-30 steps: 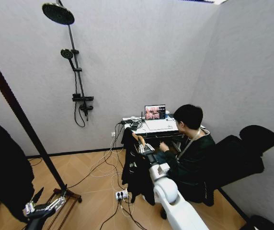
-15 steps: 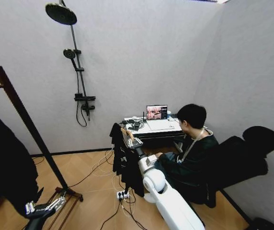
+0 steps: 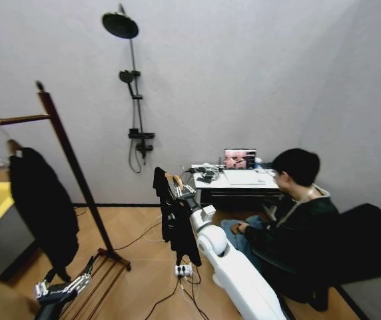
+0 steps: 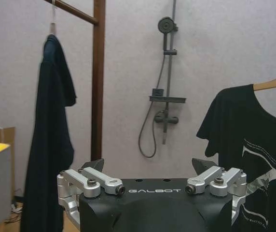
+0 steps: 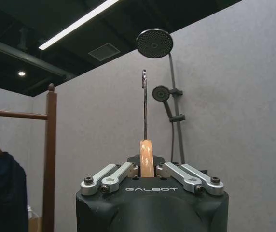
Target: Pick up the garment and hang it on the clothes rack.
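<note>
The garment point(image 3: 172, 220), a black top on a light wooden hanger, hangs from my right gripper point(image 3: 180, 191), which is raised mid-room. In the right wrist view my right gripper point(image 5: 146, 162) is shut on the hanger's wooden neck, and the metal hook point(image 5: 144, 104) points up. The clothes rack point(image 3: 70, 167) of dark wood stands to the left, apart from the garment. Its post point(image 5: 49, 159) and rail point(image 5: 15, 114) also show from the right wrist. My left gripper point(image 3: 60, 290) stays low at the lower left, open point(image 4: 147, 164). From it I see the garment point(image 4: 254, 159) and the rack post point(image 4: 98, 77).
Another dark garment point(image 3: 40, 207) hangs on the rack's rail. A person point(image 3: 297, 220) sits at a desk with a laptop point(image 3: 239, 159) to the right. Cables and a power strip point(image 3: 182, 270) lie on the floor. A shower fitting point(image 3: 136, 87) is on the back wall.
The camera has turned left, so the whole view shifted right and shows more of the rack. My right gripper carried the garment left, away from the desk. The left gripper has not moved.
</note>
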You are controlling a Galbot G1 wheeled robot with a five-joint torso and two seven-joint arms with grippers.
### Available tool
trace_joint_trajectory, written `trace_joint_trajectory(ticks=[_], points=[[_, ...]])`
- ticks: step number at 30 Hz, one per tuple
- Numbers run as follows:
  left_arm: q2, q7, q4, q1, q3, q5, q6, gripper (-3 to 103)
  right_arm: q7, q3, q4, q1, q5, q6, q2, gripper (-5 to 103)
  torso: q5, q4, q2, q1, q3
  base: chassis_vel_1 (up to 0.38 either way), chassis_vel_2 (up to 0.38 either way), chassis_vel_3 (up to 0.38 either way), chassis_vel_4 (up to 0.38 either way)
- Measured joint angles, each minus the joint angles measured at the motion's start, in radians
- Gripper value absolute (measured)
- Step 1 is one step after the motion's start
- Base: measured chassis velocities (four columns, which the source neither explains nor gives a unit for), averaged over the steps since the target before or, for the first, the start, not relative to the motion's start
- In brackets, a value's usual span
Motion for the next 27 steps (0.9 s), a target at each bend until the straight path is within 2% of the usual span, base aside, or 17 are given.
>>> trace_joint_trajectory(ticks=[19,27], points=[[0.000,0.000,0.000,0.000,0.000,0.000,0.000,100,-0.015,-0.006,0.022,0.007,0.004,-0.025,0.029,10,0.0000,0.0003,0.000,0.000,0.000,0.128,0.126,0.128,0.129],[0.000,0.000,0.000,0.000,0.000,0.000,0.000,100,-0.013,0.003,0.074,-0.003,0.005,-0.044,0.014,10,0.0000,0.0000,0.000,0.000,0.000,0.122,0.126,0.125,0.121]])
